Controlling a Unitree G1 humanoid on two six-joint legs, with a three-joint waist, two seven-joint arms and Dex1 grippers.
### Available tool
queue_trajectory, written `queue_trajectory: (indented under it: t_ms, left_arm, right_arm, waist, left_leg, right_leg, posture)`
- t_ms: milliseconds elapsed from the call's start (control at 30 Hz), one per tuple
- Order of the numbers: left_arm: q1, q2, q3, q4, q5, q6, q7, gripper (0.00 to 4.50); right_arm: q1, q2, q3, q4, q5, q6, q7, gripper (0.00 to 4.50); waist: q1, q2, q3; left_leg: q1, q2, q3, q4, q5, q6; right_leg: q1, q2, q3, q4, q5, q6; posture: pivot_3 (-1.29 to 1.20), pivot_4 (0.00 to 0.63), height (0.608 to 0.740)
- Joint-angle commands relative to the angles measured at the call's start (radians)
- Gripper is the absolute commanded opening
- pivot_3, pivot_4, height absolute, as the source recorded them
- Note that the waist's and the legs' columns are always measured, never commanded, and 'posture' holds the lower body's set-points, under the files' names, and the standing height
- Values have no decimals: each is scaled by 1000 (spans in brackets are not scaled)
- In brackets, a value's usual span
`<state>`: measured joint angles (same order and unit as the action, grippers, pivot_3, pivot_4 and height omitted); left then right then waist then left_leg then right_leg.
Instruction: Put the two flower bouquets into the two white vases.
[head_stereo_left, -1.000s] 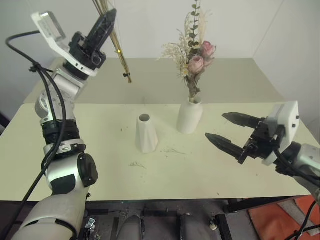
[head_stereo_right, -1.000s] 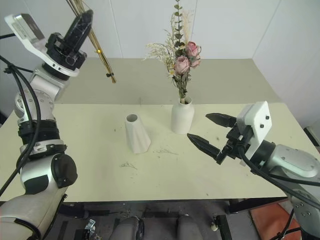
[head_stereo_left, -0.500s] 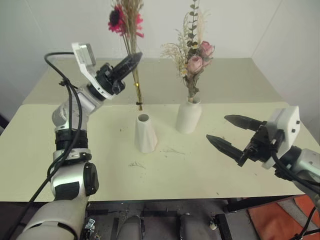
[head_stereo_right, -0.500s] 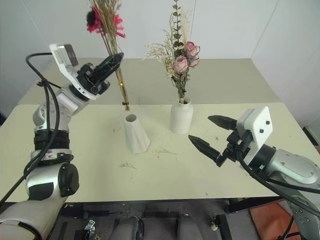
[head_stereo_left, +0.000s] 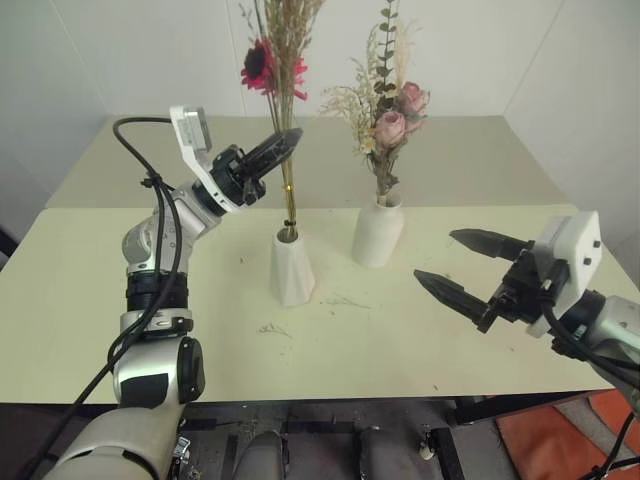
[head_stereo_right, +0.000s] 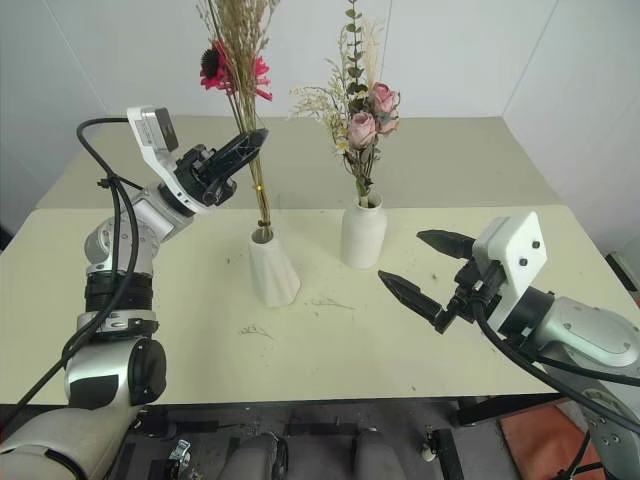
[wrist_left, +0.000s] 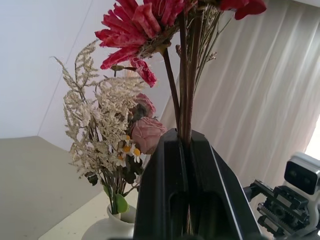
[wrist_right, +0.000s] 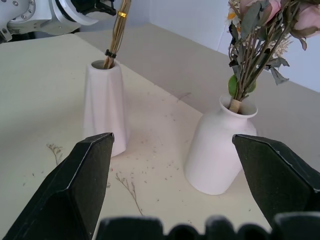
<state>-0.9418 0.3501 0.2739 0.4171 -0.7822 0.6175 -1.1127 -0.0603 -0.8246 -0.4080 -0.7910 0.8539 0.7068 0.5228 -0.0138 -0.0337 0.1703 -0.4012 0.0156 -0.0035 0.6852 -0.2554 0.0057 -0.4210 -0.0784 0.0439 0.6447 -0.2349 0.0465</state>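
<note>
- Where a second ago the slim bunch of magenta-red flower, tan grasses and brown seed head hung high over the far left of the table with its stem ends in the air, its stalks now stand nearly upright with their tips inside the mouth of the shorter, faceted matte white vase.
- The left gripper has come down and toward the middle, its black fingers clamped together on the stalks above the vase mouth.
- The right gripper has kept its place over the table's near right part, its two fingers spread wide with nothing between them.
- The fuller bouquet of pink roses, cream sprigs and green leaves stands as before in the taller, rounded white bottle vase, just beside the faceted one, both near the middle of the table.
- The pale yellow-green table bears loose dried crumbs in front of the vases.
- White walls rise beyond the far edge; the left wrist view shows a pale pleated curtain.
</note>
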Motion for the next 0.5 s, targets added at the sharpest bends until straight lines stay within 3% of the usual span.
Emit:
queue_trajectory:
  t_ms: [33,500]
  left_arm:
    - [-2,13,-11,-40,10,-20,-14,37]
    - [91,28,-73,-97,53,-62,-88,37]
  right_arm:
    - [-4,-1,-26,-12,-2,-32,4,4500]
    - [3,-3,-27,-10,-9,-33,14,4500]
  waist:
    - [0,0,0]
    - [0,0,0]
  left_leg:
    - [0,0,0,0,0,0]
    - [0,0,0,0,0,0]
  right_leg:
    - [0,0,0,0,0,0]
    - [0,0,0,0,0,0]
  posture:
    - [0,150,740]
    - [0,150,740]
